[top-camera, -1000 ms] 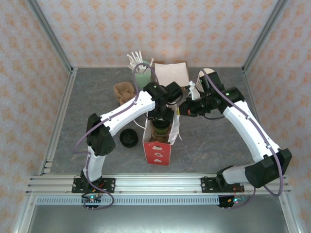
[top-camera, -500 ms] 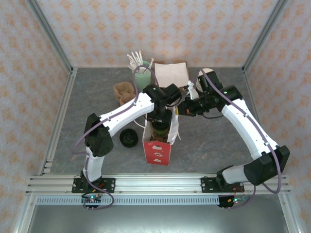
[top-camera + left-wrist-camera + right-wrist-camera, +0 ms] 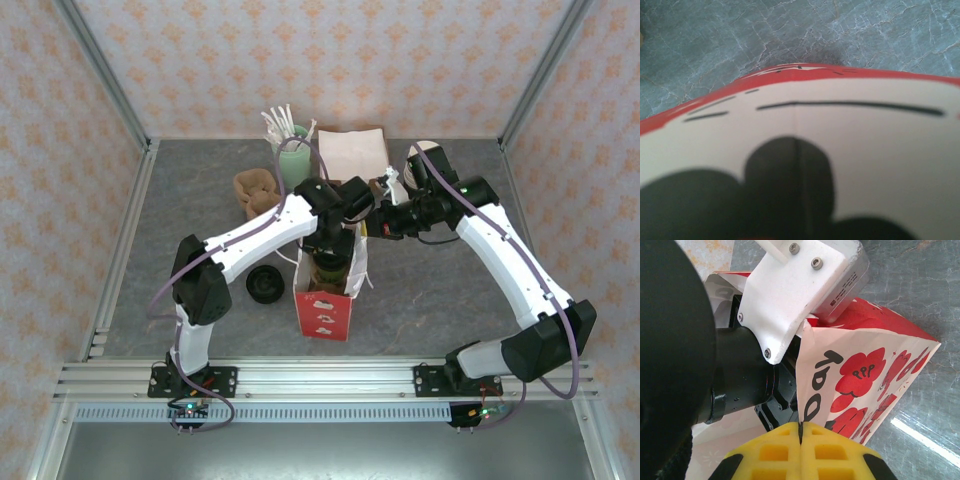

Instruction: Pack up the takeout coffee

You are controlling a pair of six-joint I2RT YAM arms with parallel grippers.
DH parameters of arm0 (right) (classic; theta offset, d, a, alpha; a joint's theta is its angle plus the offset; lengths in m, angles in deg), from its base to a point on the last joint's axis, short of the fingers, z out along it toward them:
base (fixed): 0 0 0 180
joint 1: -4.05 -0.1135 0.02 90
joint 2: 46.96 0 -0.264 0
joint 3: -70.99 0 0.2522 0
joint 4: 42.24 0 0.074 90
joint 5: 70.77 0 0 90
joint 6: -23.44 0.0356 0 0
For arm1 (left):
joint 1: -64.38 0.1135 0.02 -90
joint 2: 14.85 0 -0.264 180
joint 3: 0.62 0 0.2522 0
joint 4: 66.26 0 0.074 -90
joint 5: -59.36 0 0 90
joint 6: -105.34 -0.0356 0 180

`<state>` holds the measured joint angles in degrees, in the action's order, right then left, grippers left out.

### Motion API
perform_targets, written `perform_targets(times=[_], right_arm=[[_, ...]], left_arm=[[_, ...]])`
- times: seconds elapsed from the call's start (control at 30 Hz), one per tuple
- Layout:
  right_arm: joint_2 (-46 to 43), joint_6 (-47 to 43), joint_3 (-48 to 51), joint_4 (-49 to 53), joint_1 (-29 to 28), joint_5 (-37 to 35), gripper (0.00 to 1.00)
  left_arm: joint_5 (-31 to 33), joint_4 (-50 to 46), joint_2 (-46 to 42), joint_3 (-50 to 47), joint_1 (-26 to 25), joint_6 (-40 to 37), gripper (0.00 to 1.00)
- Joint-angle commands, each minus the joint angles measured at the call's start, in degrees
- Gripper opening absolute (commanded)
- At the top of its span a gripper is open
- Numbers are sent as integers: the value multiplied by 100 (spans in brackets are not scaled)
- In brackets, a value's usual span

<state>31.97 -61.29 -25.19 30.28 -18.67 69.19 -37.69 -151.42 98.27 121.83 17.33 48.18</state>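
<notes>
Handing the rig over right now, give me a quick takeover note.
Right gripper: shut on the top edge of the paper bag, holding it open.
Left gripper: down in the bag's mouth over the coffee cup; open or gripping, cannot tell.
Now: cup is inside the upright bag; still being lowered or already let go, cannot tell.
Left: likely make sure the cup is released, withdraw left arm, then let go of the edge.

Your top camera is looking down from behind onto the whole surface. Both wrist cameras are looking very closely at the same red-and-white bag, each from its own side.
</notes>
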Motion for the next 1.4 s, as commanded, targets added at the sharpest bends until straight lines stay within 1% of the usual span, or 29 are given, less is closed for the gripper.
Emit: perform_targets(times=[0.0,0.1,0.23,0.67,1.0,1.13,1.37], right_arm=[[-80,-24,19,2,15,-153,2],[-115,6,85,-56,19,-148,2],[-112,2,56,-59,14,-177,2],[-97,63,8,-69,10,-232,3],[-50,28,-26,-36,14,-241,3],[11,8,-75,-16,16,-231,3],[39,-3,-112,-64,13,-223,3]], left_arm=[[-106,224,17,-290,-171,-191,63],[-105,348,-11,-499,-171,-374,63],[-191,512,-19,-712,-172,-387,63],[-332,581,280,-748,-168,-533,64],[-400,693,347,-892,-174,-601,63],[-382,671,369,-827,-171,-614,64],[-262,455,290,-350,-158,-646,69]])
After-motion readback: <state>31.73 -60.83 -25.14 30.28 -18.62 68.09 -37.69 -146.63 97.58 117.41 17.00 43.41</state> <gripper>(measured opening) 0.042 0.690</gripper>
